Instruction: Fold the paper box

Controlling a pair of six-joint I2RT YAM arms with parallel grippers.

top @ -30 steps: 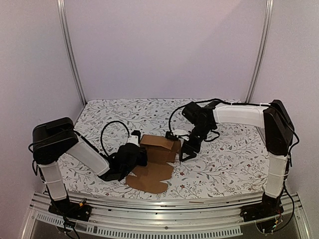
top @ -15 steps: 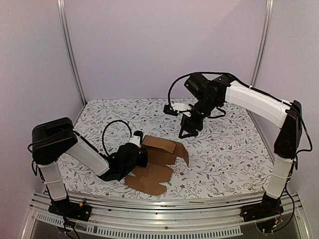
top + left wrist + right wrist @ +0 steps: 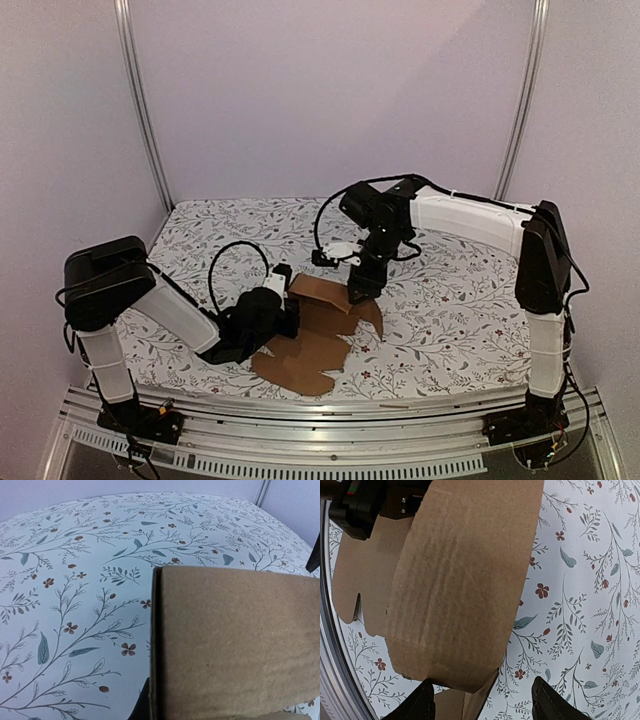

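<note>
The paper box (image 3: 322,300) is plain brown cardboard, part folded, with a raised panel and a flat sheet spread toward the near edge. My left gripper (image 3: 283,312) is at its left side, shut on a cardboard wall (image 3: 235,640); one dark fingertip (image 3: 142,706) shows beside that wall's edge. My right gripper (image 3: 358,286) hangs just over the box's right side, pointing down. In the right wrist view it (image 3: 482,707) is open, both fingers (image 3: 417,705) apart, over a curved cardboard panel (image 3: 460,590) and holding nothing.
A floral tablecloth (image 3: 450,310) covers the table. A loose flap (image 3: 372,318) lies out to the box's right. Black cables loop over the left arm (image 3: 235,262) and the right wrist. The metal rail (image 3: 330,415) runs along the near edge.
The right gripper left the box's right side, rose toward the back, then came down over the box's top right. The right flap fell open. The left gripper stayed put.
</note>
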